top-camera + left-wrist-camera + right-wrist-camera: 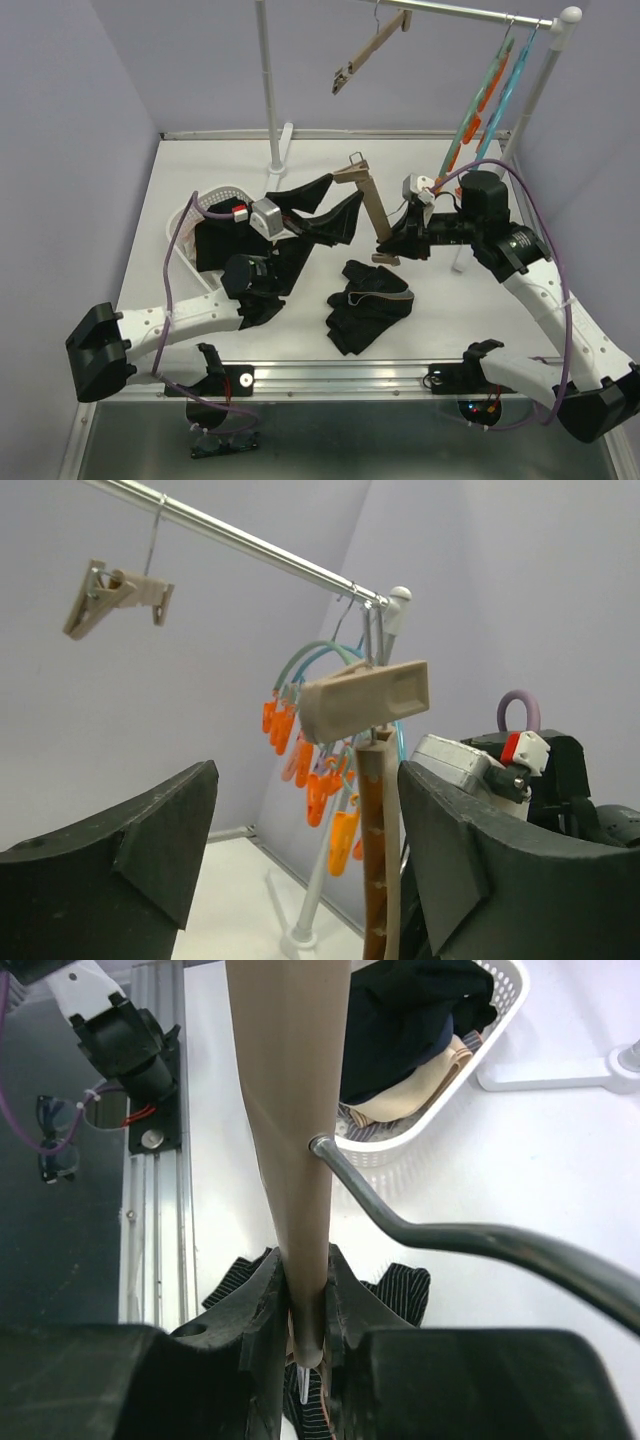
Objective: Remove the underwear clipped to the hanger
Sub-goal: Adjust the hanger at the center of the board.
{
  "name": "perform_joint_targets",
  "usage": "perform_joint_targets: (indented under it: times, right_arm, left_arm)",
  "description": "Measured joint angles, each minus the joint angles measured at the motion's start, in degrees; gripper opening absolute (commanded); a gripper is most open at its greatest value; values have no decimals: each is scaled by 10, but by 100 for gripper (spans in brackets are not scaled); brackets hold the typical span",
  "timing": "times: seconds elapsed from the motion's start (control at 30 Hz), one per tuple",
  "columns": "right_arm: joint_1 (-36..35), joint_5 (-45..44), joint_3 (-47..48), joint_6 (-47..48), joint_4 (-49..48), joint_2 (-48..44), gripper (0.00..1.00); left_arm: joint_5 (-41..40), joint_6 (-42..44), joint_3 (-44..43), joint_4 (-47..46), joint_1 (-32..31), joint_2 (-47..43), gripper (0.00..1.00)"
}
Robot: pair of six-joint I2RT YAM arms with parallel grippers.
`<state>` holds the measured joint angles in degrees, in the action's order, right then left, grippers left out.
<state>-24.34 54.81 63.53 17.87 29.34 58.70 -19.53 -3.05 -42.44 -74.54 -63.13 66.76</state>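
Lilac walls (60,120) close in a white table (450,170) (a clothes rail (470,12) crosses at twelve o'clock). Mid-table, black underwear (325,205) lies below the hanger (372,205). The hanger's long axis runs eleven to five. The right gripper (305,1300) pinches its bar, and the left gripper (308,780) gapes, holding nothing.

No readable text, labels or numbers anywhere.
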Motion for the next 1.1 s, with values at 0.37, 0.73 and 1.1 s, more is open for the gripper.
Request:
perform_joint_targets:
  times: [0.37,0.73,1.1]
  right_arm:
    - [0,-42,-41,117,66,-9,0]
    - [0,-95,-45,285,186,-21,1]
    - [0,-125,-45,371,251,-29,1]
  left_arm:
    - [91,34,41,122,21,-240,95]
    - [260,47,-19,501,46,-328,99]
    - [368,73,-6,589,83,-199,98]
